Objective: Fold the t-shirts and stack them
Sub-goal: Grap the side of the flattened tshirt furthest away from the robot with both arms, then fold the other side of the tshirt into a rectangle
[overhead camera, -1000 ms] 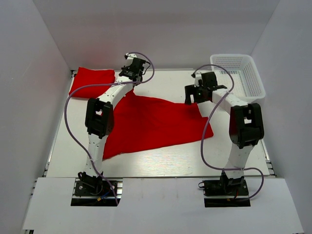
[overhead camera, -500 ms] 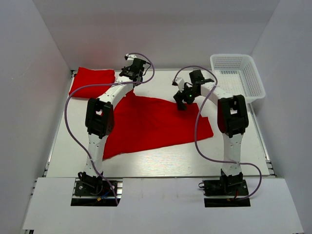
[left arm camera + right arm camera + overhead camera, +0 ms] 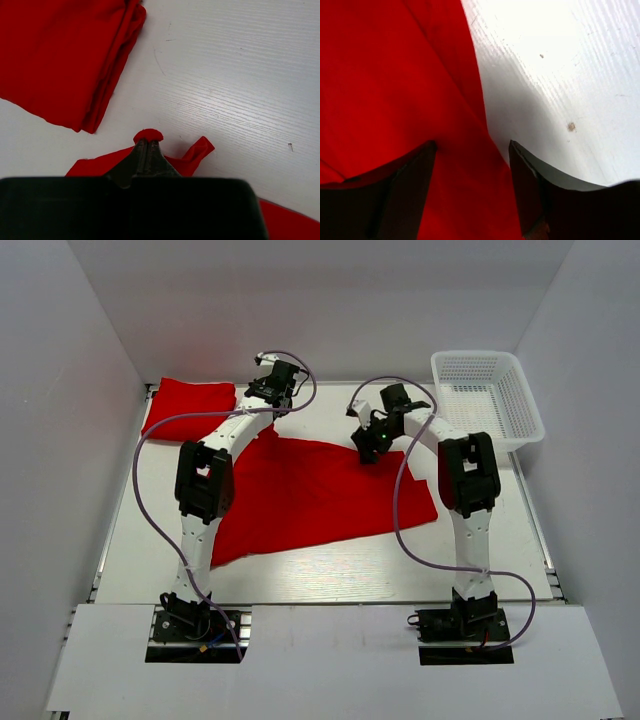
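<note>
A red t-shirt (image 3: 315, 495) lies spread out across the middle of the table. A second red t-shirt (image 3: 188, 405), folded, lies at the back left; it also shows in the left wrist view (image 3: 65, 55). My left gripper (image 3: 268, 410) is shut on a pinch of the spread shirt's back edge (image 3: 148, 135). My right gripper (image 3: 368, 452) is open, fingers down over the shirt's back right edge (image 3: 470, 150), one finger on either side of the fabric edge.
A white plastic mesh basket (image 3: 520, 390) stands at the back right corner. The white table (image 3: 330, 415) shows bare between the two grippers. Grey walls enclose the table on three sides.
My right gripper has swung left from near the basket and come down onto the spread shirt's back right edge. The left arm has not moved.
</note>
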Available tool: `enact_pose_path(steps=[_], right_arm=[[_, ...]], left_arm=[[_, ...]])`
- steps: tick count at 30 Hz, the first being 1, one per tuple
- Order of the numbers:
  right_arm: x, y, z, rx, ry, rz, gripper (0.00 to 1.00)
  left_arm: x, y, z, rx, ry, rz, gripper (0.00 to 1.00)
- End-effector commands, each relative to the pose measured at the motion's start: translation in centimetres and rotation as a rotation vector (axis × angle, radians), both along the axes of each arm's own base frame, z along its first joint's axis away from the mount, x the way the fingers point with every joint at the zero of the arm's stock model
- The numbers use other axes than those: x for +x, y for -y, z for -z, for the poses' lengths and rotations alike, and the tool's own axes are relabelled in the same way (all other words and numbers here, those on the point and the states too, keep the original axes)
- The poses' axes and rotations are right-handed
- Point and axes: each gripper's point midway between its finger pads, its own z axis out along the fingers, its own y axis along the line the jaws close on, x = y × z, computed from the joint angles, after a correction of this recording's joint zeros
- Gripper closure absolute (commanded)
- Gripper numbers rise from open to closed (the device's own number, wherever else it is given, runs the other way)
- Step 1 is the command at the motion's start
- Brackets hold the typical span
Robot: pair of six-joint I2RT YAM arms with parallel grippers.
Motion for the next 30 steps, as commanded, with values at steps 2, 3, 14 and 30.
enact_pose_path(steps=[2,3,14,30], right_arm=[[1.1,-0.9,-0.3,0.027,0.012,-0.007,0.38],[1.2,-0.9,-0.2,0.025,0.01,-0.008,0.42],[2.6,-2.5,-0.7,0.066,0.033,-0.032,0.84],[0.9,-0.9,-4.9,0.031,0.273,0.002,1.0]], left_arm=[[-0.4,-0.6,-2.9,-0.015,0.05,-0.018,1.0],[-0.4,-0.6,-2.9,-0.015,0.05,-0.018,1.0],[-0.4,-0.6,-3.2,-0.015,0.05,-0.018,1.0],[-11.4,-1.1,-2.5,-0.237,-0.034,-0.098,1.0]])
